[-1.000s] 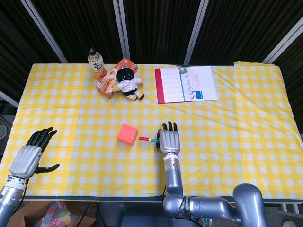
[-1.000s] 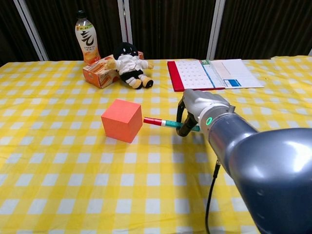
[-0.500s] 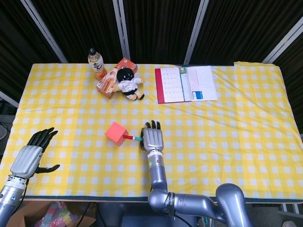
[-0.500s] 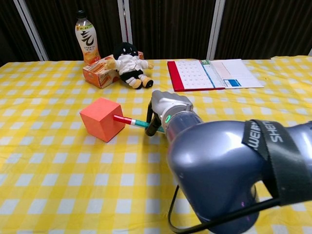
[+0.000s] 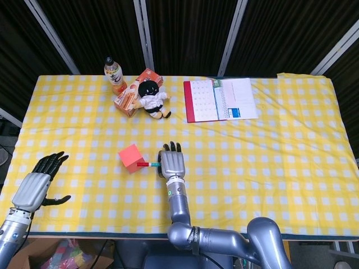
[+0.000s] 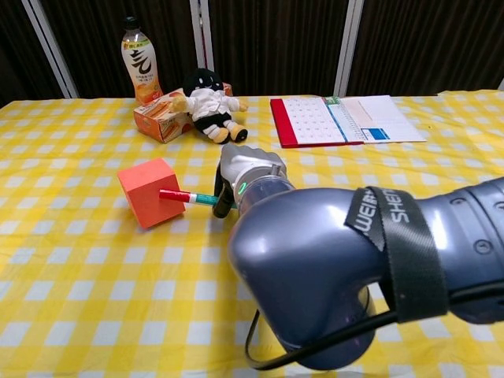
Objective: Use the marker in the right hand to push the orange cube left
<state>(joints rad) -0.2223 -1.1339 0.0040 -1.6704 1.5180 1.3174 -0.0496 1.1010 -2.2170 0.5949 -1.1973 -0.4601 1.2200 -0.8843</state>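
The orange cube sits on the yellow checked tablecloth, left of centre. My right hand holds a marker that points left, its red tip touching the cube's right face. The right arm fills the lower right of the chest view. My left hand hovers over the table's near left corner, fingers apart and holding nothing, and appears only in the head view.
At the back left stand a drink bottle, an orange box and a plush doll. An open calendar notebook lies at the back centre.
My right hand has travelled left with the marker. The cube has slid left ahead of the tip and turned a little. The left hand has not moved.
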